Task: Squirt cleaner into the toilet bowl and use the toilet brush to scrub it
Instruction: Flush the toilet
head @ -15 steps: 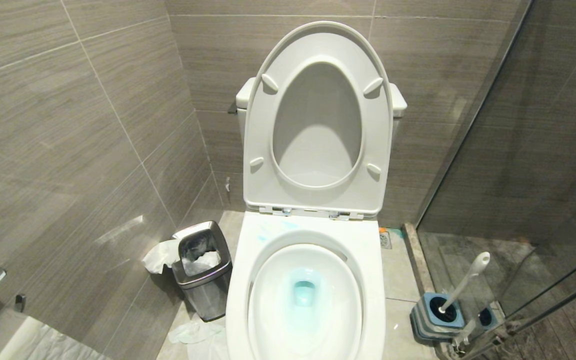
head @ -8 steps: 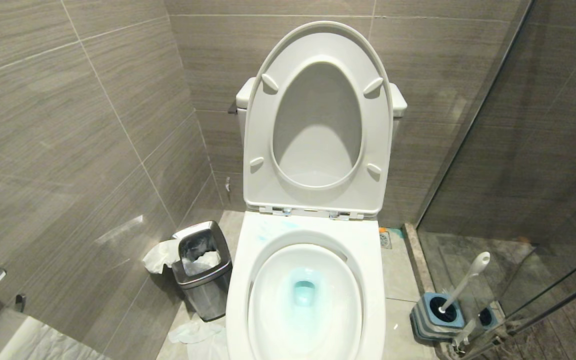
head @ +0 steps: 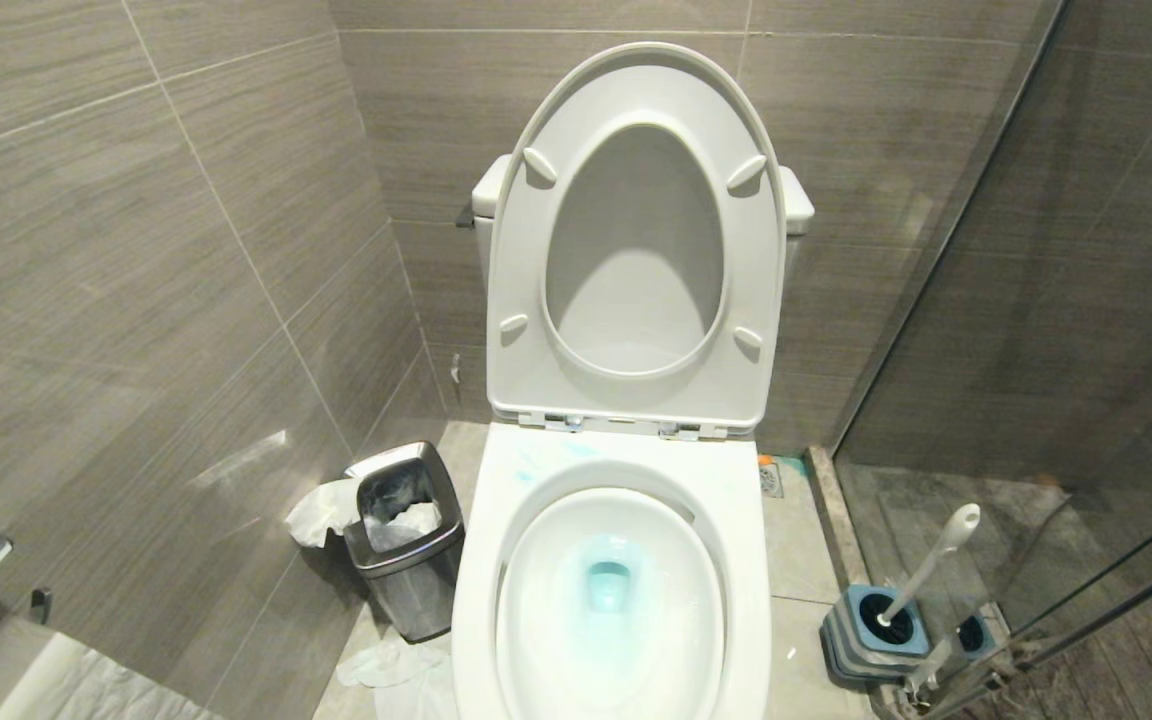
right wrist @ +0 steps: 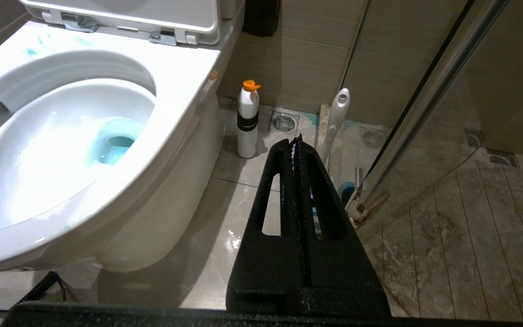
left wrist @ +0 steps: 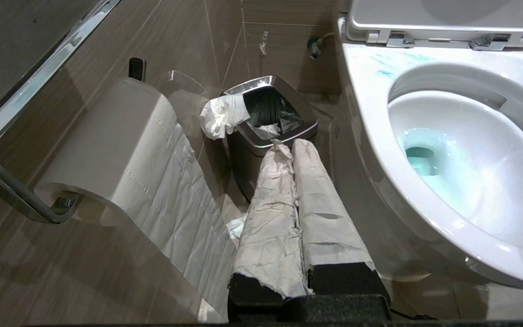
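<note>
Sitting blue-tinted at the head view's 6 o'clock, the toilet bowl point(head: 611, 600) already holds cleaner point(head: 608, 585); scrubbing looks next. The toilet brush point(head: 926, 575) stands in its holder point(head: 871, 630) at 4 o'clock, bristles hidden. Left gripper point(left wrist: 288, 150) and right gripper point(right wrist: 297, 141) have fingers pressed together, empty, so one must open and reach.

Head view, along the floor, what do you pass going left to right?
Toilet paper → steel bin → toilet bowl → floor drain → toilet brush standing in its blue-grey holder → glass shower panel.
</note>
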You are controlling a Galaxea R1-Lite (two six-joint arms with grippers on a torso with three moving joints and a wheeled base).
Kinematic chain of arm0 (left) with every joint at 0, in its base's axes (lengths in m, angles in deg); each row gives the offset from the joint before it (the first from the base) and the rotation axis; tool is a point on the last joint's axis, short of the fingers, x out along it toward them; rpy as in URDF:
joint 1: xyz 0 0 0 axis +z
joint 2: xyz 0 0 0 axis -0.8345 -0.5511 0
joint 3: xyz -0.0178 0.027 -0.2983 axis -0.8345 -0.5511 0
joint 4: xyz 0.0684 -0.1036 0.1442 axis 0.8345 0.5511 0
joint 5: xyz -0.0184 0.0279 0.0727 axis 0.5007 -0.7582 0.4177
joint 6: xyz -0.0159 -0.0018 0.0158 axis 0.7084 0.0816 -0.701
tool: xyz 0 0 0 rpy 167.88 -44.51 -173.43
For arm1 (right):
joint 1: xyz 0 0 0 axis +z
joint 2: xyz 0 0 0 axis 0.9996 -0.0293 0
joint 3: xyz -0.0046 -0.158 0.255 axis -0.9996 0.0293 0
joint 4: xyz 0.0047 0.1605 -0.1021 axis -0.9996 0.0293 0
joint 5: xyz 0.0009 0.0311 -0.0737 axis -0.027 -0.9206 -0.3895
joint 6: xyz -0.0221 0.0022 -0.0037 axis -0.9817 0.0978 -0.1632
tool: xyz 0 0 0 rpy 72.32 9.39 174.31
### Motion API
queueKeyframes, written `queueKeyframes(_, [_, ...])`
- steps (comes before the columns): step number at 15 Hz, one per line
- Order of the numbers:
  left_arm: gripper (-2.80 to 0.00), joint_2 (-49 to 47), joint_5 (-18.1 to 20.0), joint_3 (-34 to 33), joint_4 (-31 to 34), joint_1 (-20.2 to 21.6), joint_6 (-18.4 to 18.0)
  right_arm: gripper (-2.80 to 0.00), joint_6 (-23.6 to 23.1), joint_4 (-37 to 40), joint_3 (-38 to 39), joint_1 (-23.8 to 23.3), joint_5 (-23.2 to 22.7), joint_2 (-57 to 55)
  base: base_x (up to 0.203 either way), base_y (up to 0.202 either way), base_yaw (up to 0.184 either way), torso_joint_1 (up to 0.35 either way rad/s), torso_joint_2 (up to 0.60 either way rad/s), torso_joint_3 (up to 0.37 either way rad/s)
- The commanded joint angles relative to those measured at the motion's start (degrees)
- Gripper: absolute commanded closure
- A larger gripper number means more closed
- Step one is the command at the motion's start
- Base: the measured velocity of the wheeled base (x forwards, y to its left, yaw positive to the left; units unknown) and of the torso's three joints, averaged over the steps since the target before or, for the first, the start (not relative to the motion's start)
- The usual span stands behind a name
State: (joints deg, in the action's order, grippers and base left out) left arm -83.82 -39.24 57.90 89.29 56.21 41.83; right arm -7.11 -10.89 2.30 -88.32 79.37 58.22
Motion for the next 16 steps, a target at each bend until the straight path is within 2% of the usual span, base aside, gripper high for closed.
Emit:
queueKeyframes(1, [0.0, -0.09, 0.0, -0.17, -0.01, 0.0, 0.02, 0.0, -0.04, 0.0, 0.01, 0.02, -0.02, -0.11, 0.0, 0.0, 0.0, 0.0, 0.0, 0.0])
queueKeyframes(16, [0.0, -0.09, 0.17, -0.1, -0.08, 0.0, -0.16, 0.0, -0.04, 0.0, -0.01, 0.09, -0.02, -0.02, 0.0, 0.0, 0.0, 0.0, 0.0, 0.0])
